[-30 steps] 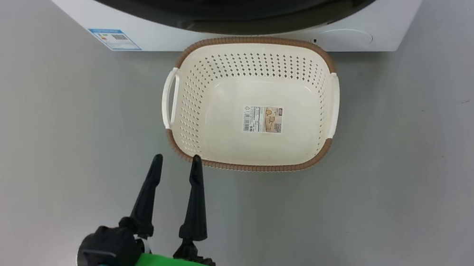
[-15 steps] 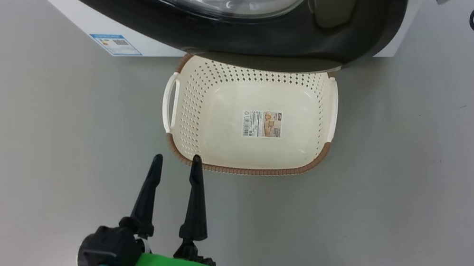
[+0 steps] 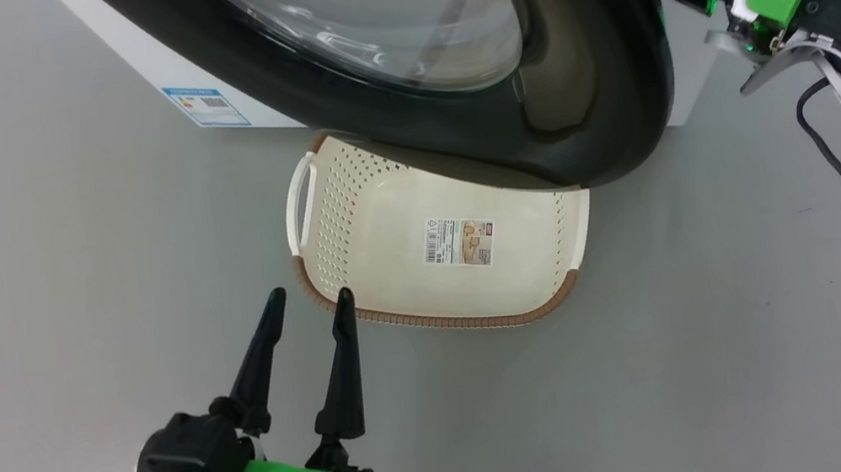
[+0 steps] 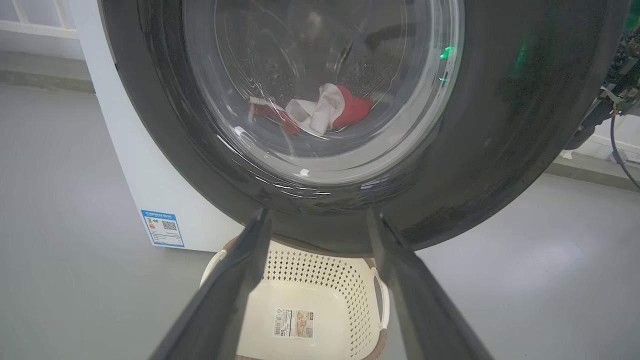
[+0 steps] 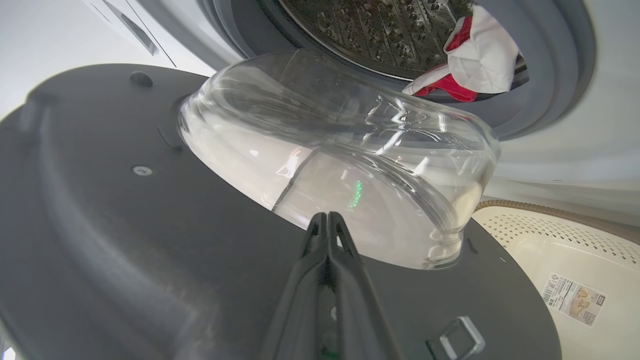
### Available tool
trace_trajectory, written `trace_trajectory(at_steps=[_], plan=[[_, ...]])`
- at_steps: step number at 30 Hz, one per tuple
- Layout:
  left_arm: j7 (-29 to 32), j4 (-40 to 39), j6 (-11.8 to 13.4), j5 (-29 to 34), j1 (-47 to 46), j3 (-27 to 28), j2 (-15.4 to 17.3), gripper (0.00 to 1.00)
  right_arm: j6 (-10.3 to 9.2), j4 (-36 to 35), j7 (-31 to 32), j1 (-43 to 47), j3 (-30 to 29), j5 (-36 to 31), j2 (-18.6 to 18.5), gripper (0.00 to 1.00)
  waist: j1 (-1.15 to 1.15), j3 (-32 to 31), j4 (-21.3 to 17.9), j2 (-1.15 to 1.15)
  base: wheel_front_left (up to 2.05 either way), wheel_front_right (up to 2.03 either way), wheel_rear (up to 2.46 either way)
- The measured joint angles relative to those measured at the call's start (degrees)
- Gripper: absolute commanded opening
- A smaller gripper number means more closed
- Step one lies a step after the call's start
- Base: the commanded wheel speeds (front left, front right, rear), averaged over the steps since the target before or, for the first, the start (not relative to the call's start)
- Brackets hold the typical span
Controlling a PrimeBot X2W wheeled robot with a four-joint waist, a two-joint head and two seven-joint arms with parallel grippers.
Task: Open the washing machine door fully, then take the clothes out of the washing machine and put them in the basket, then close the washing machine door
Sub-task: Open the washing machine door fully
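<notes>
The door stands ajar over the basket's far end, the right gripper pressed together behind it, the left gripper spread at the basket's near-left corner, clothes inside the machine.

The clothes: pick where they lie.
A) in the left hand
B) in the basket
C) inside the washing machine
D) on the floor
C: the red and white clothes lie inside the washing machine, seen past its opened door, and the basket holds no fabric.
</notes>
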Motion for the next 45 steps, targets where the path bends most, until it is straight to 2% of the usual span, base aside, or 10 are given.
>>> trace_trajectory(at_steps=[20,33,34,36,37,39,45], plan=[[0.0,0.0,0.0,0.1,0.9,0.6,0.0,1.0,0.0,-6.8,6.0,6.1,2.3,0.4,2.0,0.0,0.0,-1.5,-1.0,0.0,0.0,0.0,0.0],[0.0,0.0,0.0,0.3,0.9,1.0,0.0,1.0,0.0,-8.5,5.1,8.1,2.0,-0.6,2.2,0.0,0.0,-2.3,-1.6,0.0,0.0,0.0,0.0],[0.0,0.0,0.0,0.4,0.9,1.0,0.0,1.0,0.0,-8.5,4.7,8.2,2.0,-0.7,2.2,0.11,0.0,-2.4,-1.7,0.0,0.0,0.0,0.0],[0.0,0.0,0.0,0.6,0.9,1.1,0.0,1.0,0.01,-8.5,3.8,8.7,1.8,-1.2,2.0,0.46,0.0,-2.6,-1.9,0.0,0.0,0.0,0.0],[0.0,0.0,0.0,0.7,0.9,1.2,0.0,1.0,0.02,-8.5,3.2,9.2,1.7,-1.2,2.1,0.56,0.0,-2.7,-2.0,0.0,0.0,0.0,0.0],[0.0,0.0,-0.1,0.8,1.0,1.4,0.0,1.0,0.02,-8.6,2.6,9.4,1.7,-1.2,2.2,1.0,0.0,-2.9,-2.2,0.0,0.0,0.0,0.0],[0.0,0.4,-0.7,1.6,1.2,2.6,0.0,1.0,0.01,-8.4,0.3,13.9,0.9,-3.1,0.5,1.0,0.0,-4.1,-3.4,0.0,0.0,0.0,0.0]])
